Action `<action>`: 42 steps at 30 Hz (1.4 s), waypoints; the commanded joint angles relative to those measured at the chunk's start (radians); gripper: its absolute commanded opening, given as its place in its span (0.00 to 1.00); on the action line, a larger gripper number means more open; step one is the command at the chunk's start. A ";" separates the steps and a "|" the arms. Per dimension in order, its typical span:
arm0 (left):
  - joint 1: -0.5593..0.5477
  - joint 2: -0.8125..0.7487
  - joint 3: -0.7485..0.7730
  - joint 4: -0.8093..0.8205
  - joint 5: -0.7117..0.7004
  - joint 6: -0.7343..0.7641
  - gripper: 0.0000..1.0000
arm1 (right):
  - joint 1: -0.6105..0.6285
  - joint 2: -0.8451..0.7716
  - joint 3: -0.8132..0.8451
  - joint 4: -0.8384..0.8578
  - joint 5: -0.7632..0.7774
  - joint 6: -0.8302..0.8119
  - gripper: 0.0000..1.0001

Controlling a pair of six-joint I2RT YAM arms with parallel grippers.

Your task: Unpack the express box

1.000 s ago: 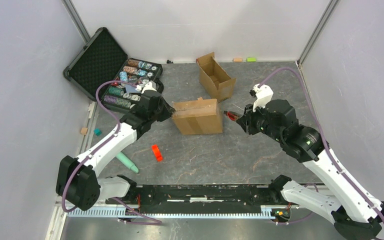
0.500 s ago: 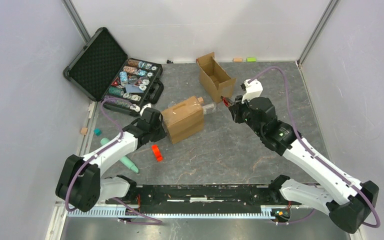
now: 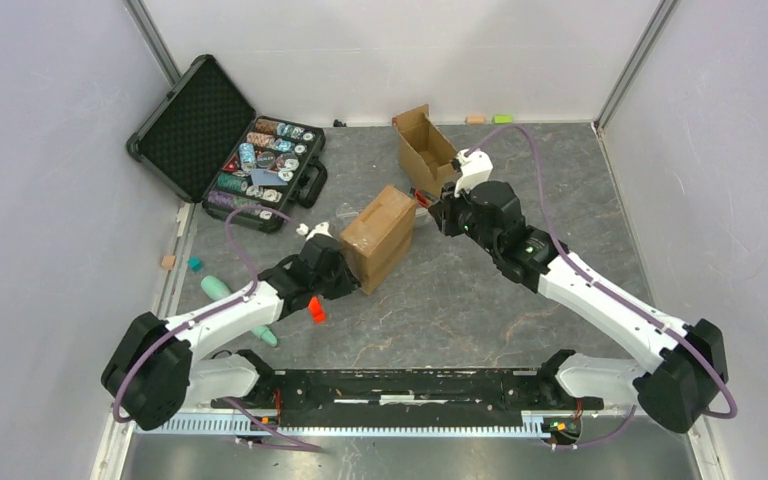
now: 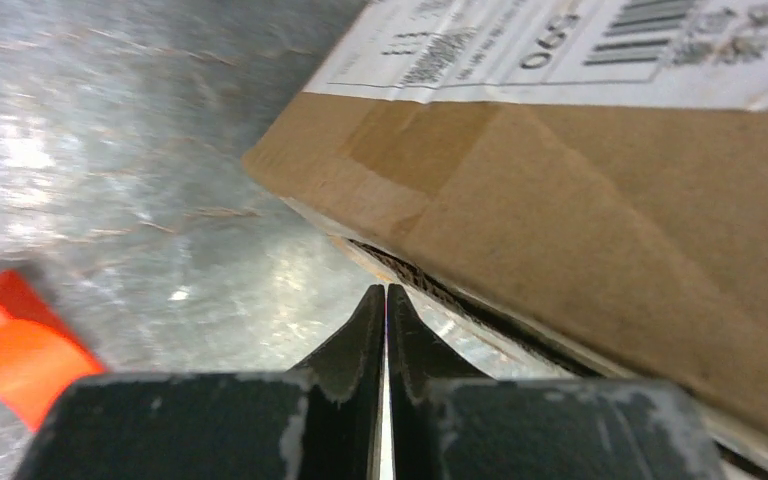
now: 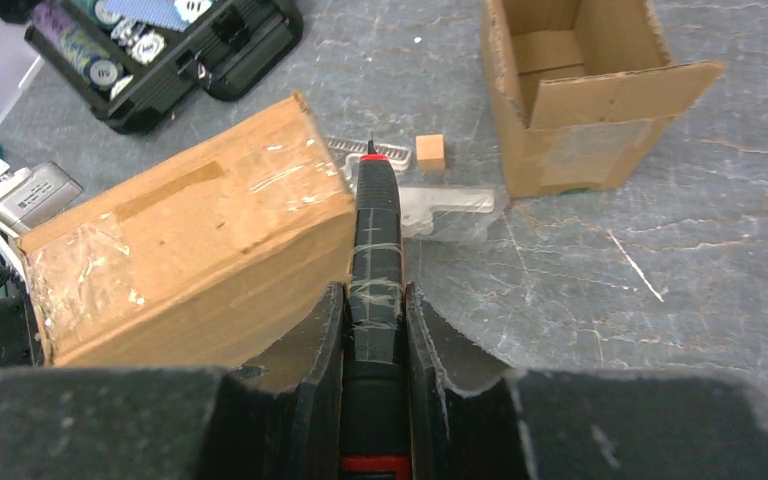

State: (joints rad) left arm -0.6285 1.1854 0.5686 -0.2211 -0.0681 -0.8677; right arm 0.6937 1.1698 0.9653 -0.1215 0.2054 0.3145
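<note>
Box (image 5: 200, 250) just left of the right fingers (image 5: 325, 330), which pinch a cutter (image 5: 375, 220), and just ahead of the left fingers (image 4: 365, 330), pressed together near its bottom edge; cutting-open step seemingly in hand, next move calls for blade tip on the taped seam.

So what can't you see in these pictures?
- Inside the box: every view, the cardboard hides it.
- Label: left wrist view, cut off by the top edge, print blurred.
- Tool: right wrist view, its tip is too small to tell if it touches the box.
- Clear thing: right wrist view, the tool in the right gripper covers part of it.
</note>
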 commanded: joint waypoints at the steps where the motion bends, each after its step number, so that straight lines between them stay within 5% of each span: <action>1: -0.087 -0.004 0.034 0.081 0.007 -0.073 0.09 | 0.004 0.039 0.059 0.036 -0.073 -0.037 0.00; 17: -0.111 -0.307 0.308 -0.357 0.003 0.137 0.31 | 0.004 0.127 0.119 -0.028 -0.114 -0.155 0.00; 22: 0.001 -0.223 0.487 -0.423 0.055 0.320 0.48 | 0.004 0.123 0.134 -0.062 -0.095 -0.157 0.00; 25: 0.139 -0.110 0.539 -0.395 0.304 0.409 0.63 | 0.004 0.131 0.151 -0.093 -0.097 -0.157 0.00; 31: 0.165 0.076 0.601 -0.353 0.473 0.567 0.84 | 0.006 0.132 0.145 -0.093 -0.121 -0.163 0.00; 42: 0.137 0.076 0.453 -0.138 0.568 0.342 0.77 | 0.062 0.122 0.165 -0.164 -0.152 -0.210 0.00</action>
State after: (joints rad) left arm -0.4667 1.3186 1.0798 -0.4637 0.4362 -0.4225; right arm 0.7139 1.3083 1.0645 -0.2695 0.0868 0.1329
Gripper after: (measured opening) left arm 0.794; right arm 0.269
